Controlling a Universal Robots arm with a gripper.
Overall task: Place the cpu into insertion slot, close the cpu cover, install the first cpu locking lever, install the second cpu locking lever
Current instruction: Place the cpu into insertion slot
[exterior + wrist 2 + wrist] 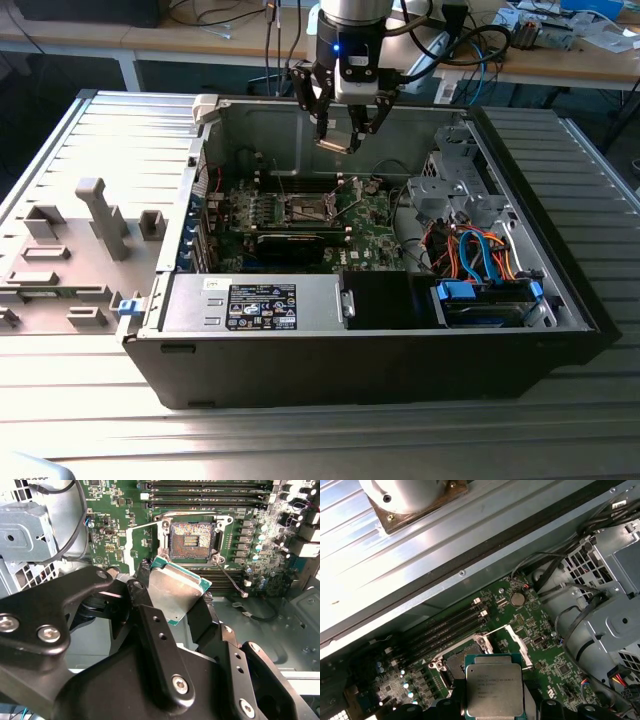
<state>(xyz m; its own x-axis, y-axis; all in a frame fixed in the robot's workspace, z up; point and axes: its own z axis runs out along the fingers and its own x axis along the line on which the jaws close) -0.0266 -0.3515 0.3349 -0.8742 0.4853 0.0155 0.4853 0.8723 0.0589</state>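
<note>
We've got the cpu (176, 592) pinched in the gripper (339, 138), hanging above the bare insertion slot (192, 540); cpu cover (519, 647) looks flipped open, hard to tell.

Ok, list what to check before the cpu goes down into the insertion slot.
1. cpu clamped between the fingers: ok.
2. insertion slot bare, contacts exposed: ok.
3. cpu cover swung open, off the slot: ok.
4. gripper hanging free above the motherboard: ok.
5. cpu centred and square over the slot: cannot tell.
</note>
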